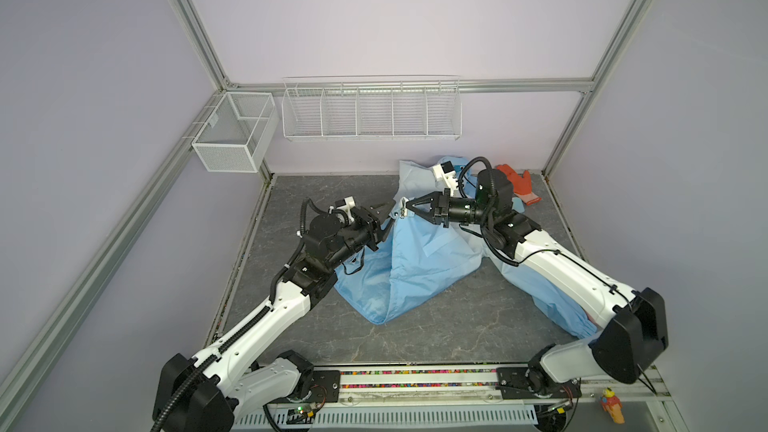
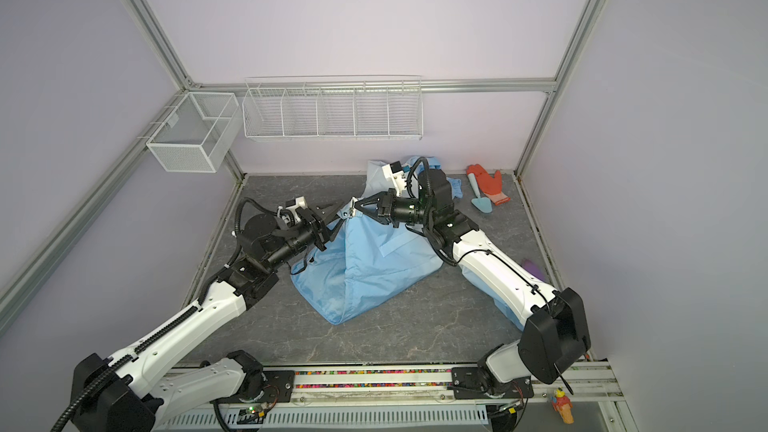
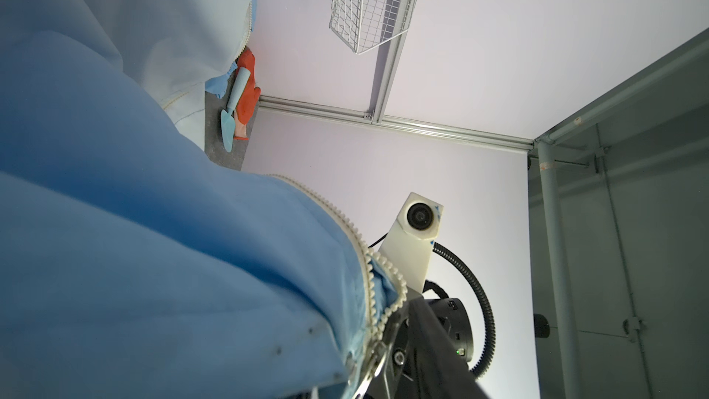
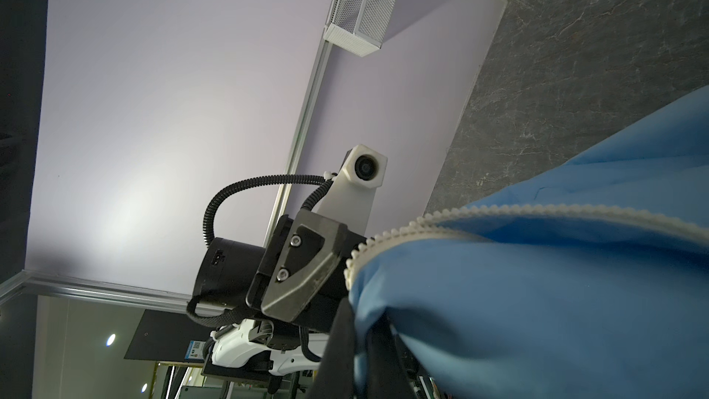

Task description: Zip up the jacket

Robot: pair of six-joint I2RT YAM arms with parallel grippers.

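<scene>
Jacket (image 1: 419,259) zipper edge sat pinched in fully closed right claw (image 1: 408,205) | left claw (image 1: 388,218) beside it, grip unclear | rest heaped on grey marbled surface (image 1: 436,334) | lilac walls (image 1: 374,14) | one glove (image 2: 488,184), one trowel (image 2: 481,204), two wire baskets (image 1: 372,114)

We see our grey marbled bench (image 1: 415,338) carrying the crumpled blue jacket (image 1: 419,259); an orange glove (image 2: 488,184) and pale-blue trowel (image 2: 480,199) lie touching by the far wall.
</scene>
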